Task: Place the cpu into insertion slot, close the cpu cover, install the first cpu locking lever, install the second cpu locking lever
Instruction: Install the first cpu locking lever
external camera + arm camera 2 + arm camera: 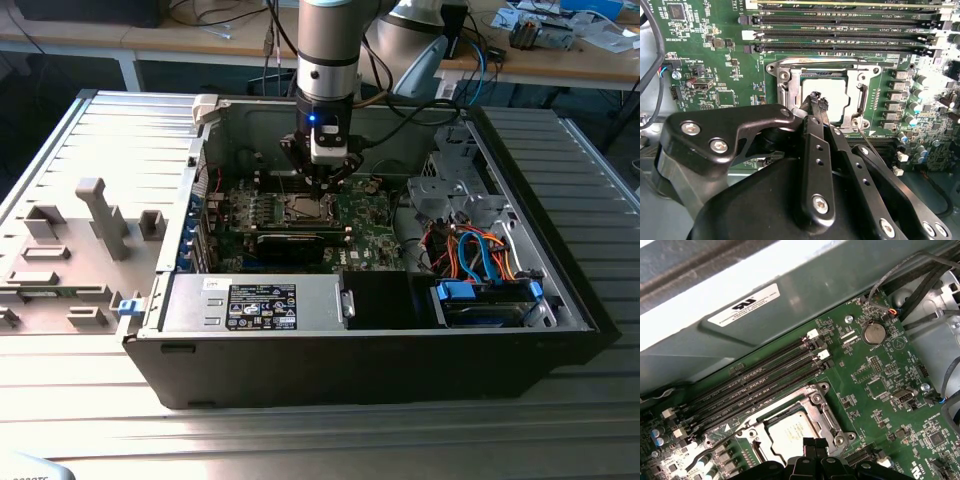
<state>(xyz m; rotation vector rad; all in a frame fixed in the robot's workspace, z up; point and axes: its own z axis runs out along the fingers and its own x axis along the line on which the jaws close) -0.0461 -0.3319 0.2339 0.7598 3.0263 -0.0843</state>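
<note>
Behind and in front, the memory slots [248, 208] are running alongside the work. In the middle, the cpu [832, 95] is sitting in the insertion slot [300, 208], seemingly under the lowered cpu cover [859, 95]. The gripper [818, 101] is hanging at one edge, its fingertips together and gripping nothing I can make out. I'm worrying that a sideways slip could be scraping the chip's face, or knocking the small capacitors [365, 215] lying to the left.

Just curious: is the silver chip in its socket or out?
In: the cpu lies flat in the insertion slot, framed by the cpu cover.
</note>
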